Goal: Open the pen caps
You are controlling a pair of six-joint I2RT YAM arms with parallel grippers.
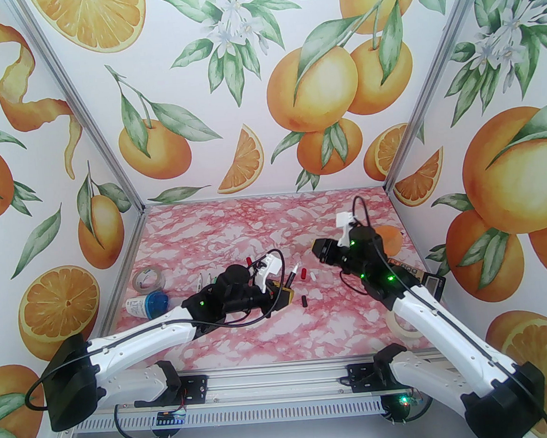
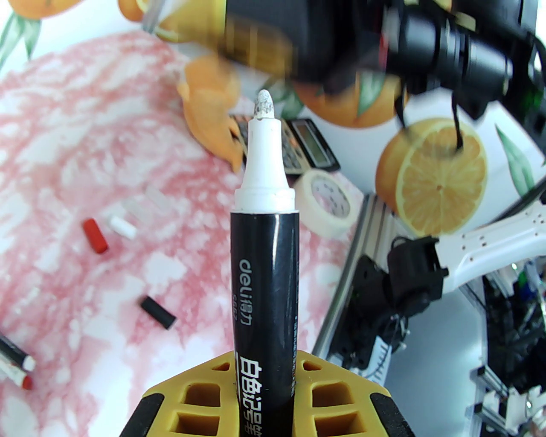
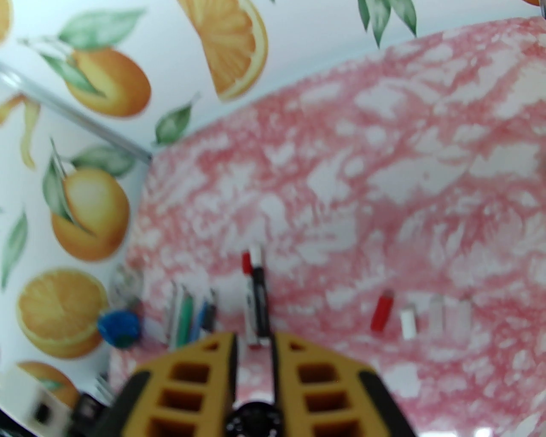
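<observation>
My left gripper is shut on a black-barrelled pen whose bare white tip points up and to the right, with no cap on it. Three loose pen caps lie just right of it: red, white and black. My right gripper hovers shut above the table, beyond the caps. Something small, dark and round sits low between its fingers; I cannot tell what. Several more pens lie at the left.
A grey tape roll and a blue-lidded jar sit at the left. A masking-tape roll, a calculator and an orange object are at the right, under my right arm.
</observation>
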